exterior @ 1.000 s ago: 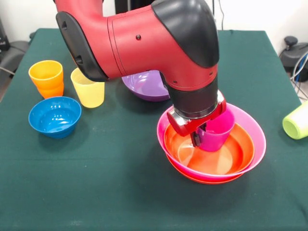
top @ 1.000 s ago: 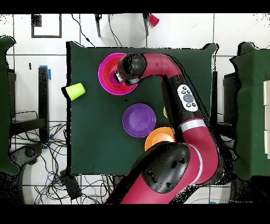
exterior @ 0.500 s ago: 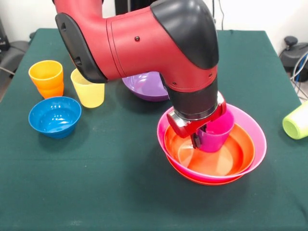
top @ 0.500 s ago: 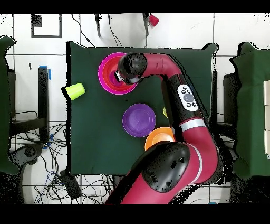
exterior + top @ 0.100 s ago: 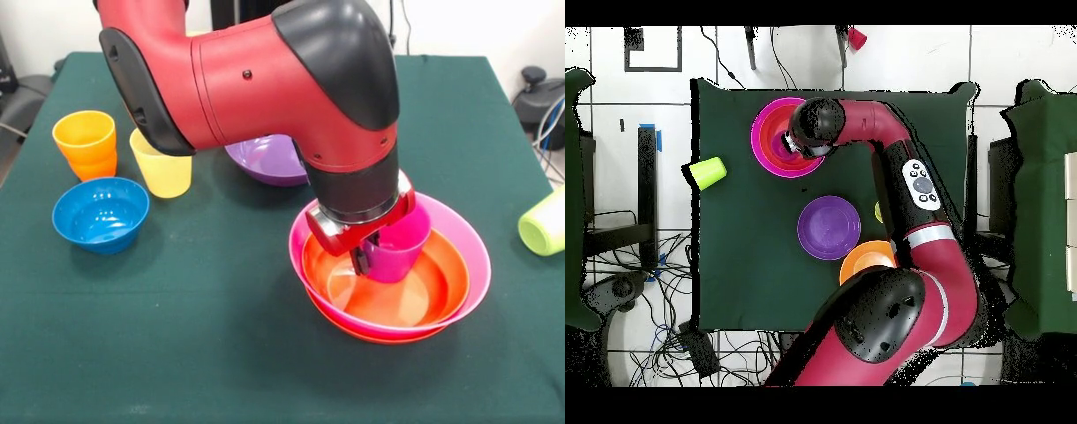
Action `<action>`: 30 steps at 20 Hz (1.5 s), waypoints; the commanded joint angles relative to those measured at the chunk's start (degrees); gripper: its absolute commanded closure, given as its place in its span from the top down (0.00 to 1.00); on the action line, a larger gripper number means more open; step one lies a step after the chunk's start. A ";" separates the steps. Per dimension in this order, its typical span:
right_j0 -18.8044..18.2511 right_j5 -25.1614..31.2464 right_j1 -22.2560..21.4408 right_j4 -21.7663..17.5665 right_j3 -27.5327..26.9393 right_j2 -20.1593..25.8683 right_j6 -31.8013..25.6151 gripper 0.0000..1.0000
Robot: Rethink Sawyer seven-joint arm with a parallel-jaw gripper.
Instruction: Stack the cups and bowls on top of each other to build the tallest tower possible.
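Green cloth is covering the counter (image 5: 221, 353), and nearest its front edge, toward the front-view right, the tower (image 5: 393, 291) is sitting: a red-orange bowl (image 5: 402, 291) nested in a pink bowl (image 5: 459, 231), with another red-orange rim showing beneath. A magenta cup (image 5: 395, 247) is standing upright inside, mouth up, its long axis vertical, toward the far side of the orange bowl.

Red and black, the arm (image 5: 265, 79) is sweeping in from the upper left of the front view, bending at a bulky black-capped elbow and dropping its wrist straight down over the tower. The gripper (image 5: 364, 254) is pointing downward at the cup's near-left rim; the dark fingers (image 5: 360, 258) are sitting against the cup wall, clamping it.

Near the counter's left edge, a small blue bowl (image 5: 100, 213) is resting mouth up. Beyond it, a yellow cup (image 5: 161, 162) and an orange cup (image 5: 86, 143) are standing upright side by side. At the right edge, a lime green cup (image 5: 546, 223) is lying on its side. Farther back, a purple bowl (image 5: 265, 157) is sitting partly hidden behind the arm.
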 commanded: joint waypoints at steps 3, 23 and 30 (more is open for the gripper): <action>0.48 -1.75 6.23 -3.38 -4.22 0.98 -17.30 0.00; 0.05 -2.80 5.19 -3.75 -2.27 0.40 -15.48 1.00; 0.43 -2.14 5.63 -3.32 -3.13 0.76 -15.39 1.00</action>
